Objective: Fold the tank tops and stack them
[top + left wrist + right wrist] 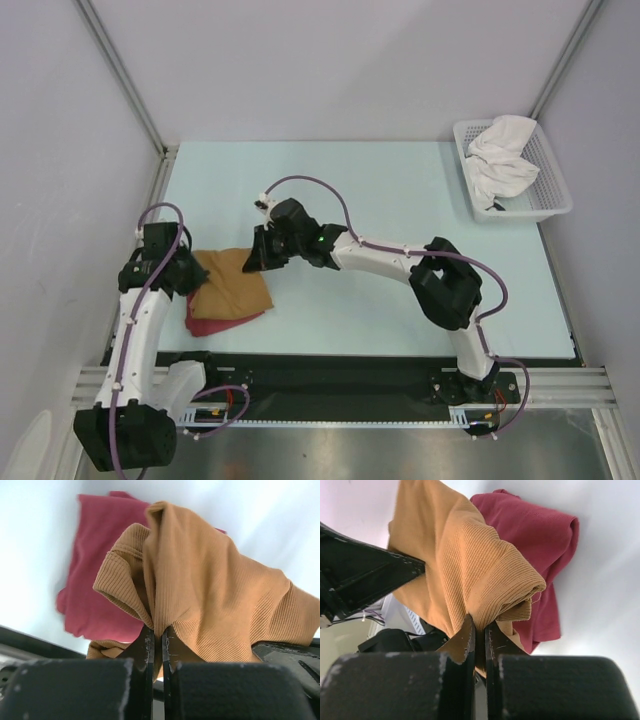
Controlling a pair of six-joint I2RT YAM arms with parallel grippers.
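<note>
A tan-brown tank top (pixel 232 286) hangs folded over a dark red tank top (pixel 210 324) lying on the table at the near left. My left gripper (pixel 157 632) is shut on one end of the tan-brown top (pixel 210 600), at its left side in the top view. My right gripper (pixel 480 625) is shut on the other end of that top (pixel 465 565), at its far right corner. The dark red top (pixel 95 580) lies flat beneath, and the right wrist view shows its folded edge (pixel 540 535). Both held ends are lifted a little off the table.
A white mesh basket (pixel 548 200) with white cloth (pixel 503 160) in it stands at the far right corner. The pale table (pixel 400 190) stretches between it and the tops. A black rail (pixel 330 375) runs along the near edge.
</note>
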